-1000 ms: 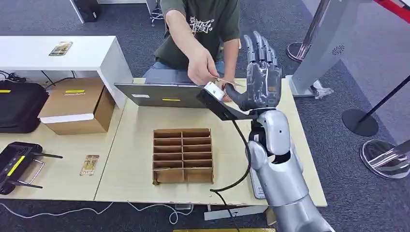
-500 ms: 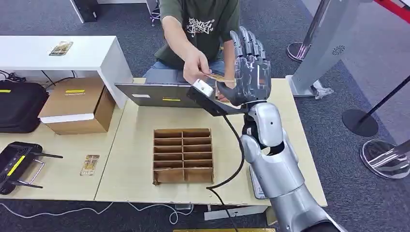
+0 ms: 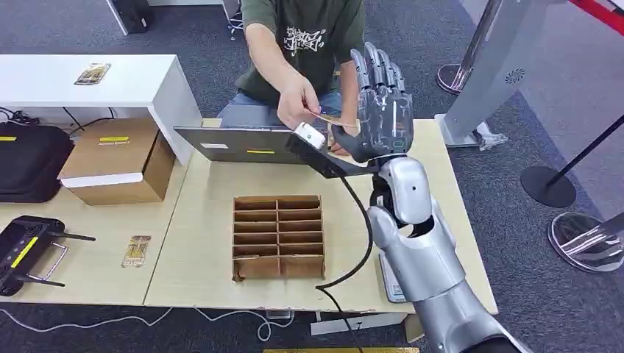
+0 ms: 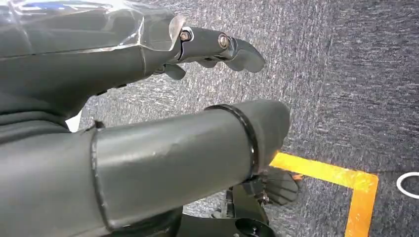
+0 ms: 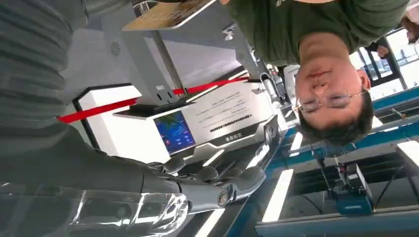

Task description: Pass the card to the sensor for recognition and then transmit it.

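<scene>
The right hand (image 3: 383, 110) is raised upright above the far edge of the surface (image 3: 199, 220), its fingers extended and apart, with the thumb curled toward the card (image 3: 335, 120); whether the thumb touches the card cannot be told. The card is pinched at its other end by a person's hand (image 3: 298, 99), and it is held level between that hand and the robot's palm, just above the small white-topped sensor (image 3: 310, 135) mounted at the robot's wrist. In the right wrist view the card (image 5: 168, 14) is seen with its flat face showing at the top edge. The left hand (image 4: 212, 47) is seen in the left wrist view hanging over dark carpet, with fingers loosely extended and nothing held. A person in a green shirt (image 3: 309, 37) is seated across the surface. A grey laptop (image 3: 243, 143) is set at the far edge, and a cardboard divider tray (image 3: 278, 235) lies in the middle. To the left a brown box (image 3: 118, 158) and a black controller (image 3: 26, 250) are found, and a second card (image 3: 136, 251) lies flat near the front edge.
</scene>
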Available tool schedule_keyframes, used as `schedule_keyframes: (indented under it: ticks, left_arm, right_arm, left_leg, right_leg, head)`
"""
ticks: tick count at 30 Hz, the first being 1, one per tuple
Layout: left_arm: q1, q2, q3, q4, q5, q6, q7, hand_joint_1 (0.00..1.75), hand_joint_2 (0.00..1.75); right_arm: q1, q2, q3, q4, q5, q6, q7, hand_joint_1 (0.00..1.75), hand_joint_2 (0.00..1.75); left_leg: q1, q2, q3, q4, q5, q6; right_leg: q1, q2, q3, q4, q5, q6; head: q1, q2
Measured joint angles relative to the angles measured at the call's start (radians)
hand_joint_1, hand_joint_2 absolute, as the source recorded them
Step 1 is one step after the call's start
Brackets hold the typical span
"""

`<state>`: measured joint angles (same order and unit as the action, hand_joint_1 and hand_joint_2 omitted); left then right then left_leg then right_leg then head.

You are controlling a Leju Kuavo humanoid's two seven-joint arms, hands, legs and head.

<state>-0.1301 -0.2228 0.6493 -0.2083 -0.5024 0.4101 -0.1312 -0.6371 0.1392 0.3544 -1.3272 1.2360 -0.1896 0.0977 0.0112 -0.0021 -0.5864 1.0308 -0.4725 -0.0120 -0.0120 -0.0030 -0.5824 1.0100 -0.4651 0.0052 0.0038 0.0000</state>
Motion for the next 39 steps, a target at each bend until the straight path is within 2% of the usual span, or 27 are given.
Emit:
schedule_keyframes:
  ticks: [1,2,3,10,17,20,25,29,34,37,38,39]
  left_arm:
    - [0.0,0.0,0.0,0.0,0.0,0.0,0.0,0.0,0.0]
    - [0.0,0.0,0.0,0.0,-0.001,0.0,0.0,0.0,0.0]
    - [0.0,0.0,0.0,0.0,-0.002,0.0,0.0,0.0,0.0]
    - [0.003,0.0,0.0,0.0,0.0,0.0,-0.006,0.0,0.0]
    - [0.003,-0.008,0.0,0.0,0.0,0.019,-0.02,0.0,0.0]
    - [0.004,-0.01,0.0,0.0,-0.002,0.006,-0.012,0.0,0.0]
    - [0.003,-0.006,0.0,0.0,-0.006,-0.004,-0.003,0.0,0.0]
    - [0.003,-0.007,0.0,0.0,0.001,0.002,-0.011,0.0,0.0]
    - [0.004,-0.017,0.0,0.0,0.002,0.021,-0.021,0.0,0.0]
    - [0.004,-0.021,0.0,0.0,0.003,0.021,-0.028,0.0,0.0]
    - [0.004,-0.021,0.0,0.0,0.005,0.022,-0.03,0.0,0.0]
    - [0.004,-0.023,0.0,0.0,0.008,0.023,-0.031,0.0,0.0]
  right_arm:
    - [0.0,-0.001,0.0,0.0,0.0,0.0,0.001,0.7,1.75]
    - [0.0,-0.002,0.001,0.0,0.0,0.001,0.001,1.45,1.75]
    - [0.0,-0.002,0.002,0.0,0.0,0.002,0.001,1.73,1.75]
    - [0.0,-0.009,0.008,-0.003,-0.001,0.004,0.003,1.75,1.75]
    - [0.0,-0.015,0.012,-0.003,-0.002,0.004,0.004,1.57,1.75]
    - [0.0,-0.018,0.015,-0.006,-0.002,0.004,0.005,1.54,1.75]
    - [0.0,-0.019,0.022,-0.006,0.0,0.005,0.007,1.57,1.75]
    - [0.0,-0.021,0.023,-0.007,0.0,0.005,0.01,1.54,1.75]
    - [0.0,-0.026,0.023,-0.008,0.0,0.006,0.01,1.71,1.75]
    - [0.0,-0.028,0.023,-0.008,-0.013,0.012,0.009,1.71,1.75]
    - [0.0,-0.028,0.023,-0.008,-0.029,0.019,0.007,1.75,1.75]
    - [0.0,-0.028,0.022,-0.009,-0.068,0.036,0.002,1.71,1.75]
  left_leg:
    - [0.0,0.0,0.0,0.0,0.0,0.0]
    - [0.0,0.0,0.0,0.0,0.0,0.0]
    - [0.0,0.0,0.0,0.0,0.0,0.0]
    - [0.0,0.0,0.0,0.0,0.0,0.0]
    - [0.0,0.0,0.0,0.0,0.0,0.0]
    - [0.0,0.0,0.0,0.0,0.0,0.0]
    - [0.0,0.0,0.0,0.0,0.0,0.0]
    - [0.0,0.0,0.0,0.0,0.0,0.0]
    - [0.0,0.0,0.0,0.0,0.0,0.0]
    - [0.0,0.0,0.0,0.0,0.0,0.0]
    - [0.0,0.0,0.0,0.0,0.0,0.0]
    - [0.0,0.0,0.0,0.0,0.0,0.0]
  right_leg:
    - [0.0,0.0,0.0,0.0,0.0,0.0]
    - [0.0,0.0,0.0,0.0,0.0,0.0]
    - [0.0,0.0,0.0,0.0,0.0,0.0]
    - [0.0,0.0,0.0,0.0,0.0,0.0]
    - [0.0,0.0,0.0,0.0,0.0,0.0]
    - [0.0,0.0,0.0,0.0,0.0,0.0]
    - [0.0,0.0,0.0,0.0,0.0,0.0]
    - [0.0,0.0,0.0,0.0,0.0,0.0]
    - [0.0,0.0,0.0,0.0,0.0,0.0]
    - [0.0,0.0,0.0,0.0,0.0,0.0]
    - [0.0,0.0,0.0,0.0,0.0,0.0]
    - [0.0,0.0,0.0,0.0,0.0,0.0]
  head:
    - [0.0,0.0]
    - [0.0,0.0]
    - [0.0,0.0]
    - [0.0,0.0]
    - [0.0,0.0]
    - [0.0,0.0]
    - [0.0,0.0]
    - [0.0,0.0]
    - [0.0,0.0]
    - [0.0,0.0]
    - [0.0,0.0]
    - [0.0,0.0]
